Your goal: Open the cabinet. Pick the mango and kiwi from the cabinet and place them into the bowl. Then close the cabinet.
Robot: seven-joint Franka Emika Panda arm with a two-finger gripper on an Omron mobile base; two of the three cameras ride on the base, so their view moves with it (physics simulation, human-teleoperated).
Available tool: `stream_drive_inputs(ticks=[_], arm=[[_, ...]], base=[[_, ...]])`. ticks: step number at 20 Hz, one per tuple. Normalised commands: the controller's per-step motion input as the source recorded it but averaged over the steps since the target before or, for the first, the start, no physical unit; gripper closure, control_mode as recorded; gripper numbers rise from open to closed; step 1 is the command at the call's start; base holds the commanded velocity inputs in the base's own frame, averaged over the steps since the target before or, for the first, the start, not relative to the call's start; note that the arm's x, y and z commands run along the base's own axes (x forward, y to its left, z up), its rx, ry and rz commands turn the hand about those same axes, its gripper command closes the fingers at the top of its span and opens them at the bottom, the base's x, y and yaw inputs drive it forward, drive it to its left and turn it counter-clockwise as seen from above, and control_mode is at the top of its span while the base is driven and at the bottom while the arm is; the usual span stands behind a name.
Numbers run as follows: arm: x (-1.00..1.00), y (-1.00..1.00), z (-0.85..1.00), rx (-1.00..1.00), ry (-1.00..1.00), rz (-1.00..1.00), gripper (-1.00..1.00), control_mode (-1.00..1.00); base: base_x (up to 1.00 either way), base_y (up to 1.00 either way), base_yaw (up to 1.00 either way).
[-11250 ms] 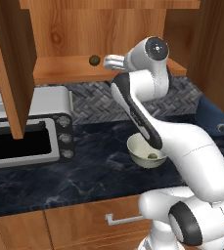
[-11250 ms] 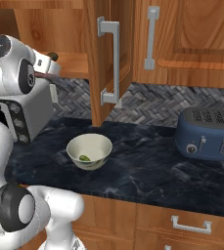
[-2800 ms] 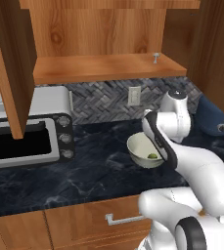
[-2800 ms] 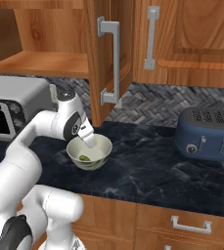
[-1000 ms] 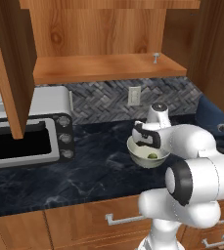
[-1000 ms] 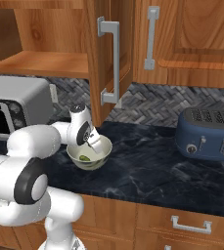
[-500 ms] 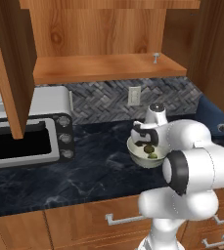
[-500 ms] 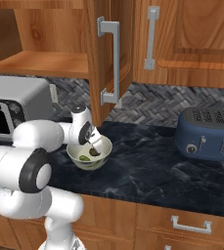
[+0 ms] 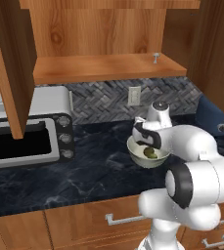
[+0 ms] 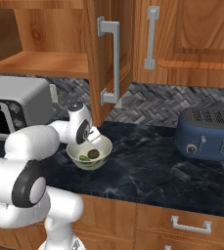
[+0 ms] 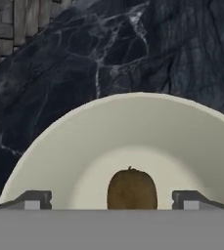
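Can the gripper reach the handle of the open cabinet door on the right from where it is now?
Not directly. The gripper is open over the bowl, holding nothing, and the handle is higher up, on the far side of the door.

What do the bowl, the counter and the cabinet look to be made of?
Bowl: likely glazed ceramic, a smooth off-white wall with soft sheen.
Counter: looks like polished dark stone with pale veins.
Cabinet: reddish-brown wood with visible grain, and grey metal-looking bar handles.
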Motion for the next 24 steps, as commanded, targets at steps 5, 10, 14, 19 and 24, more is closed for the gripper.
stream_drive_inputs(ticks=[5, 10, 14, 19, 24], arm=[[-0.63, 0.0, 0.79, -0.06, -0.19, 0.0, -1.0, -1.0], [-0.67, 0.0, 0.75, -0.08, -0.16, 0.0, -1.0, -1.0], [-0.66, 0.0, 0.81, -0.07, -0.13, 0.0, -1.0, -1.0], [-0.66, 0.0, 0.86, -0.08, -0.11, 0.0, -1.0, -1.0], [-0.68, 0.0, 0.78, -0.07, -0.03, -0.01, -1.0, -1.0]], base=[[0.0, 0.0, 0.0], [0.0, 0.0, 0.0], [0.0, 0.0, 0.0], [0.0, 0.0, 0.0], [0.0, 0.0, 0.0]])
